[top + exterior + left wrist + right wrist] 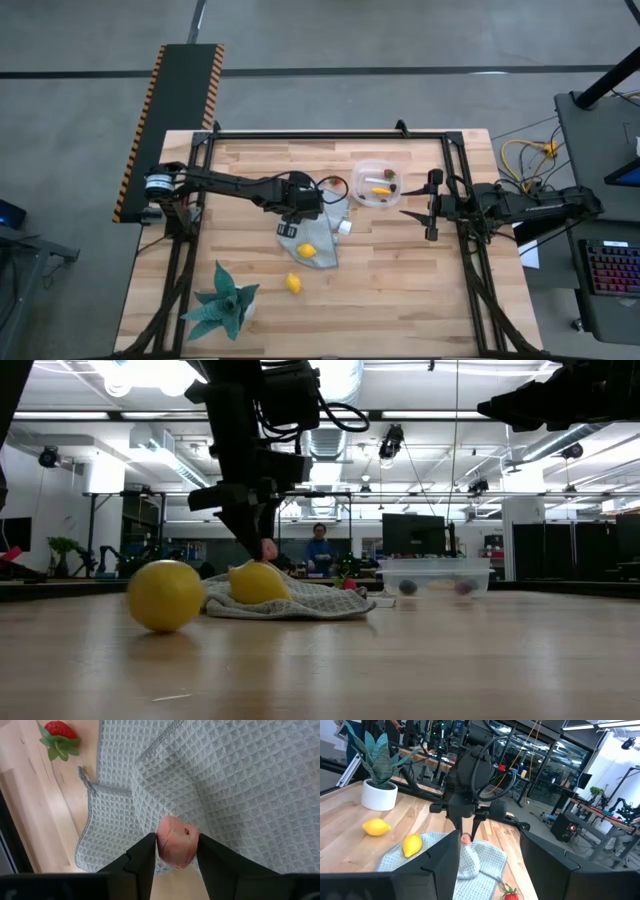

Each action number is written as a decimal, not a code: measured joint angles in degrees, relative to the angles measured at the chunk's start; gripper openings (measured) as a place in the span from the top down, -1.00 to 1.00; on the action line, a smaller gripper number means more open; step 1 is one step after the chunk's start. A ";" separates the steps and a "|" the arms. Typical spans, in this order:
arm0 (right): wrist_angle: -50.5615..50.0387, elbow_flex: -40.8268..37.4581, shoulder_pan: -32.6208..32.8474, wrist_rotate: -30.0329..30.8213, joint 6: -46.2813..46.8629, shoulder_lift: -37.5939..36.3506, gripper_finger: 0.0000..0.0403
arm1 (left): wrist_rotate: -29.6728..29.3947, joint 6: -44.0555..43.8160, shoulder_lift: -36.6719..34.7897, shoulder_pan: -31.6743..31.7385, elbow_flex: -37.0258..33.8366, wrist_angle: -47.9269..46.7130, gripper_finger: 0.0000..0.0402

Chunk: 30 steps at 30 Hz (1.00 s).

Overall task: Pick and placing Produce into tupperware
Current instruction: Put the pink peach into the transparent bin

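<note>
A small pink piece of produce (175,845) sits between the fingers of my left gripper (176,840), just above the grey-blue cloth (312,240) at mid-table. One yellow lemon (307,251) lies on the cloth, and another (293,283) lies on the wood nearer the front edge. The clear tupperware (378,183) stands to the cloth's far right, holding a yellow-orange stick (381,189) and small dark pieces. A red strawberry (59,731) lies on the wood beside the cloth. My right gripper (431,205) hovers open, right of the tupperware. My left gripper pinches the pink piece by two opposite sides (162,845) between its two fingers (145,855). The fingers come steeply from above, slanting down. In the low view the piece (268,548) hangs above the cloth, apparently clear of it.
A teal spiky plant in a white pot (225,305) stands at the front left. A small white cube (344,227) lies at the cloth's right edge. Black frame rails (330,135) run along the table's far, left and right sides. Bare wood (400,290) lies front right.
</note>
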 joint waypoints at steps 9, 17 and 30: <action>-0.11 0.00 -0.02 0.00 0.22 0.01 0.01 | 0.68 -0.21 0.00 0.00 0.00 -0.30 0.37; -0.12 0.00 -0.01 0.00 0.28 0.00 0.01 | 0.97 -0.19 0.00 0.00 -0.02 -0.30 0.37; -0.11 0.00 -0.02 0.00 0.28 0.00 0.01 | 3.20 -0.17 0.00 0.02 -0.07 -0.28 0.37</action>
